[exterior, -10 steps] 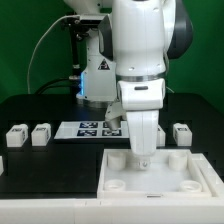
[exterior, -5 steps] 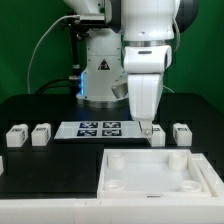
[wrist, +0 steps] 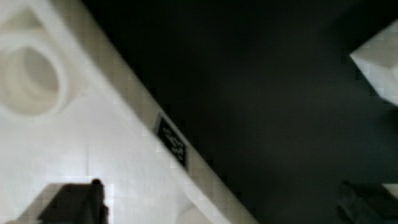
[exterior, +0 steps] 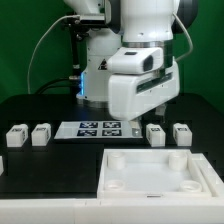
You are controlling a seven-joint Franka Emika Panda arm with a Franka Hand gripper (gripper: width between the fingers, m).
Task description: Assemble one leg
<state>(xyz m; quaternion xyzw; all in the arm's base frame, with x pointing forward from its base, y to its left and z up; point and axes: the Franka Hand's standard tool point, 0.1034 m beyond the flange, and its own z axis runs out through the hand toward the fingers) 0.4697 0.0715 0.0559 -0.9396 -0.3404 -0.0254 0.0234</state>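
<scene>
Both fingers (wrist: 71, 203) of the gripper (wrist: 222, 198) were spread wide, nothing held or touched. Counted four legs (exterior: 155, 134) sitting on the black table (exterior: 30, 115): two on the exterior view's left of the marker board (exterior: 95, 128), two on its right, blank ends toward that camera. Their long axes ran front to back. One white tray piece (exterior: 155, 172) lay in front.

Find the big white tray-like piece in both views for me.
Exterior view: the tray-like piece lies low in the picture, toward the exterior view's right, nearer the camera than the marker board.
Wrist view: the tray-like piece is the broad white surface bordering the black table.
Shared landmark: a round socket in it; which corner cannot be told.
</scene>
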